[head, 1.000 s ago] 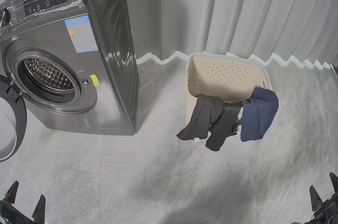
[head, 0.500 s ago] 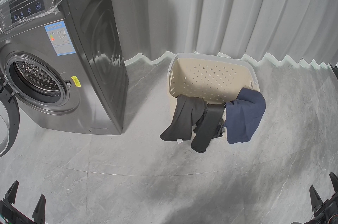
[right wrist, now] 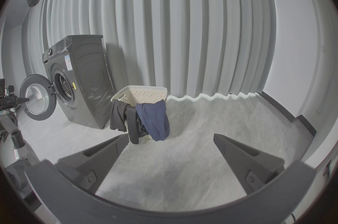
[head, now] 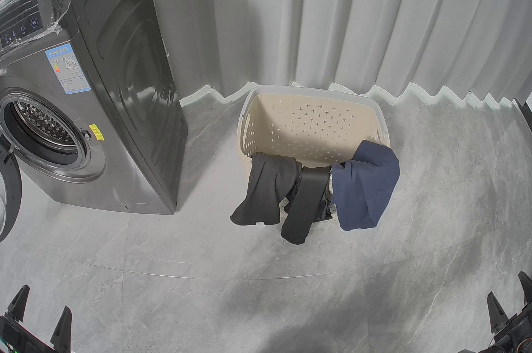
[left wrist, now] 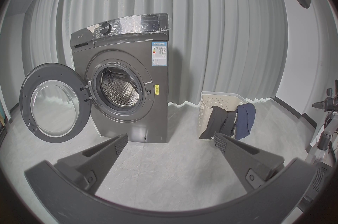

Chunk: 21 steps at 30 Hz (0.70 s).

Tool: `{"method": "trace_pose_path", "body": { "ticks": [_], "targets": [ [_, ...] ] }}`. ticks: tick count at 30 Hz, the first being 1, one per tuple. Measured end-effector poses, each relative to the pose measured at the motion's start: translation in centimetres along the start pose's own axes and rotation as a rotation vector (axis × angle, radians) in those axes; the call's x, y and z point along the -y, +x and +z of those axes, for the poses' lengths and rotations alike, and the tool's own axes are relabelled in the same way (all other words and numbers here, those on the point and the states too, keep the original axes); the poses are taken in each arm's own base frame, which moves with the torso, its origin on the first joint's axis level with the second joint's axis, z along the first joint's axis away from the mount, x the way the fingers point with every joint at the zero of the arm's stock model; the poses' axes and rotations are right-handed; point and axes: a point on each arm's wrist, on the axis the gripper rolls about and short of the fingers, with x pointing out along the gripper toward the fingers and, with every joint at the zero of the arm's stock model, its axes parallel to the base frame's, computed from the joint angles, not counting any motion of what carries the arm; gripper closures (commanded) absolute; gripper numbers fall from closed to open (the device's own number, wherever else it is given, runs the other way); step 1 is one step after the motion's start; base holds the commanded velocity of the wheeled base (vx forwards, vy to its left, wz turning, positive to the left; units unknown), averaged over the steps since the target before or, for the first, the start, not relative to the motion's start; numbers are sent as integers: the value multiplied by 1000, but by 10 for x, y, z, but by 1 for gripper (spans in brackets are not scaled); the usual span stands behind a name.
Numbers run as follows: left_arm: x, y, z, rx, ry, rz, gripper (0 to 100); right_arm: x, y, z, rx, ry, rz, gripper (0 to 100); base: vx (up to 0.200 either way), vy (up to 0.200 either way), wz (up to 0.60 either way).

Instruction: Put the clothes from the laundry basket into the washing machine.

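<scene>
The left end effector [left wrist: 170, 137] and right end effector [right wrist: 170, 137] stand wide, empty; clothes [head: 305, 199] drape over the laundry basket [head: 316, 121] near rim, likely easing pickup.

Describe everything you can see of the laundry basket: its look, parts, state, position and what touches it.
The laundry basket is a cream, plastic-looking tub with a paler rim and walls pierced by small star-shaped holes. It stands upright on the grey floor before the curtain, apart from the washing machine. Over its near rim hang a dark grey garment, a black garment and a navy garment.
</scene>
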Motion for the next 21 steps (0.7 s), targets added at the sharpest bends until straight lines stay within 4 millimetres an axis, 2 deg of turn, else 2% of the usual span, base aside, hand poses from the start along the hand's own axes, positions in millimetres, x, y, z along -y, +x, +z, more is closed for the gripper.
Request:
{"method": "trace_pose_path", "body": {
  "ticks": [9,18,21],
  "targets": [
    [0,0,0,0,-1,0,0,0,0,0,0,0,0,0,200,0,0],
    [0,0,0,0,-2,2,0,0,0,0,0,0,0,0,0,0,0],
    [0,0,0,0,-2,3,0,0,0,0,0,0,0,0,0,-200,0]
  ]
}}
